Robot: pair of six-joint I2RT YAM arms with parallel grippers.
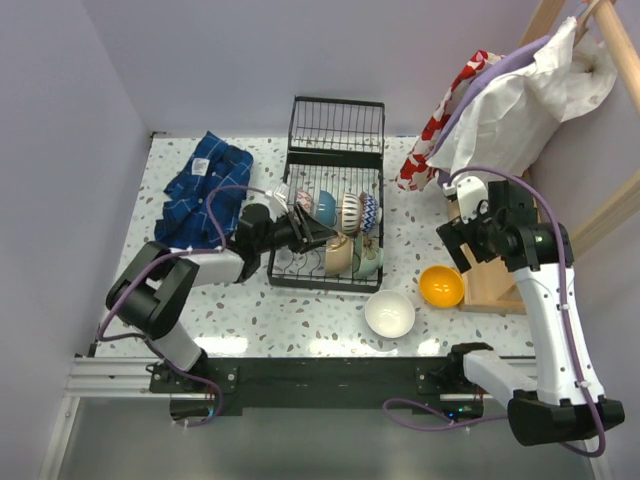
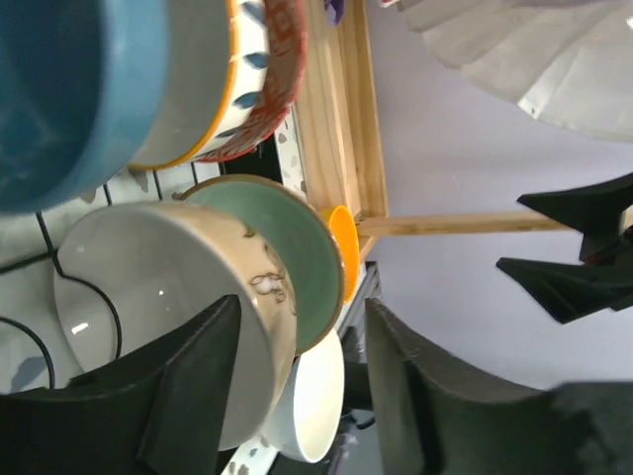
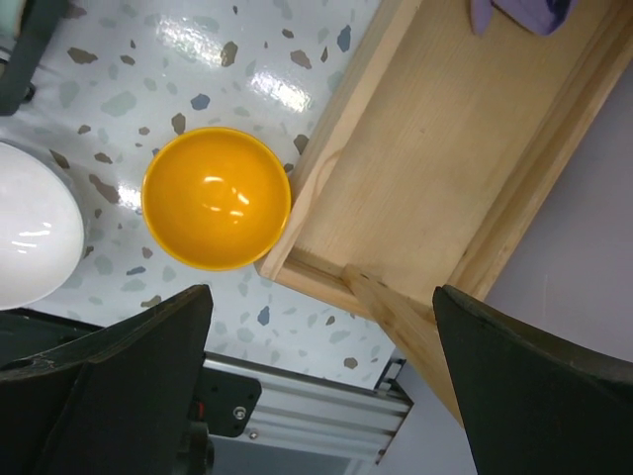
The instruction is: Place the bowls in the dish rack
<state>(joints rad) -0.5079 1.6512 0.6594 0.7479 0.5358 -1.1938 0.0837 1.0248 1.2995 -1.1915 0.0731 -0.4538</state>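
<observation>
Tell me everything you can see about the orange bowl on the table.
The orange bowl is round, glossy, plain and empty, with light glinting inside. It stands upright on the speckled table, its rim at the near corner of the wooden tray, perhaps touching it. The white bowl beside it stands apart. Nothing grips it.

Crumpled blue checked cloth (image 1: 208, 185) lies at the far left of the speckled white tabletop (image 1: 300, 315). Pale wooden tray (image 3: 445, 148) sits at right. Red-and-white patterned cloth (image 1: 440, 125) and white fabric (image 1: 510, 110) drape beyond it.
</observation>
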